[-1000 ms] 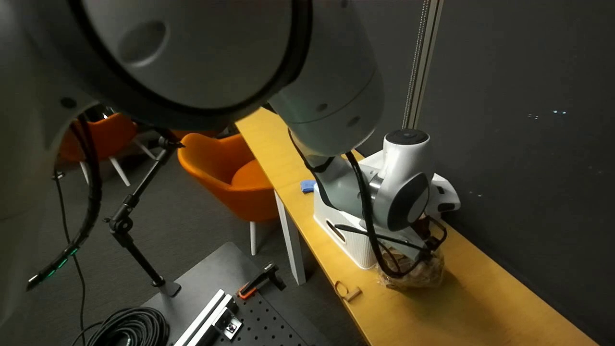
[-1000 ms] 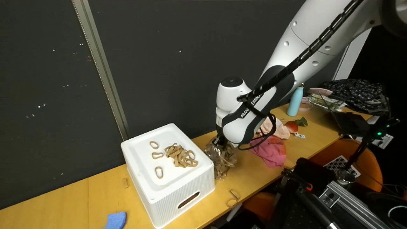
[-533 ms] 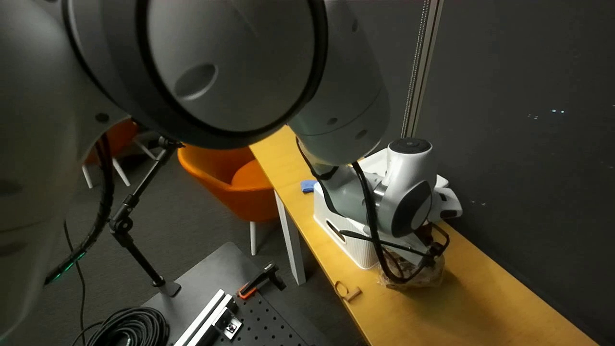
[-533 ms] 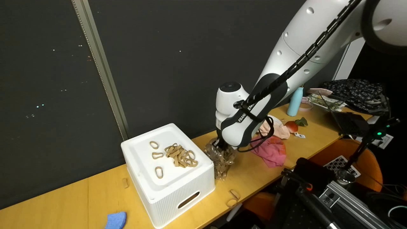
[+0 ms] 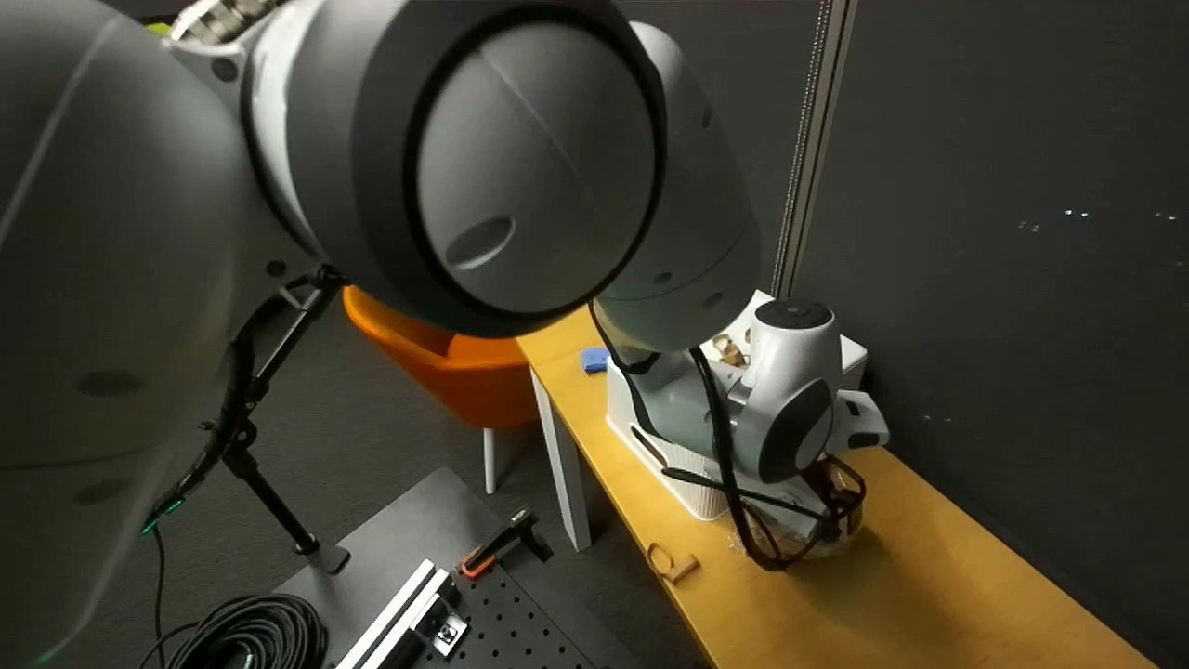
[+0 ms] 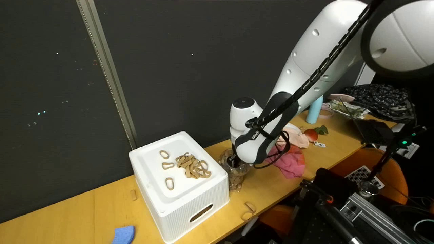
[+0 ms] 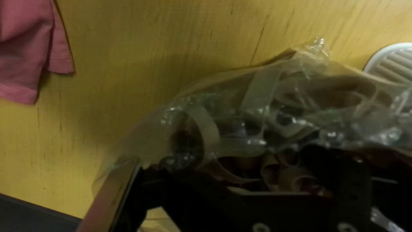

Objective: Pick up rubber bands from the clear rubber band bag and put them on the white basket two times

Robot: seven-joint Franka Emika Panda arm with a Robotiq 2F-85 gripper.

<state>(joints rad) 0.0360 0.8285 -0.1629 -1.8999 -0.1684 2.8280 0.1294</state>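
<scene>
The clear rubber band bag [image 6: 237, 179] stands on the table against the white basket [image 6: 179, 213]. My gripper [image 6: 234, 161] reaches down into its mouth from above. Up close in the wrist view, crinkled plastic of the bag [image 7: 309, 64] surrounds the gripper [image 7: 251, 166]. Its dark fingers stand well apart, with loose rubber bands [image 7: 273, 174] visible in the shadow between them; I see none pinched. The fingertips themselves are partly lost in the dark. A heap of tan rubber bands [image 6: 191, 166] and several single ones lie on the basket's flat top.
Near the table's front edge lie stray bands [image 5: 685, 569]. A pink cloth [image 6: 288, 161] is spread beside the bag, with a blue bottle [image 6: 313, 112] farther along. A blue sponge [image 6: 123, 235] lies beside the basket. The dark wall [image 6: 190, 95] rises behind the table.
My hand has come down, sinking the gripper deeper into the bag, and the upper arm has swung lower. The bands on top of the basket have stayed put.
</scene>
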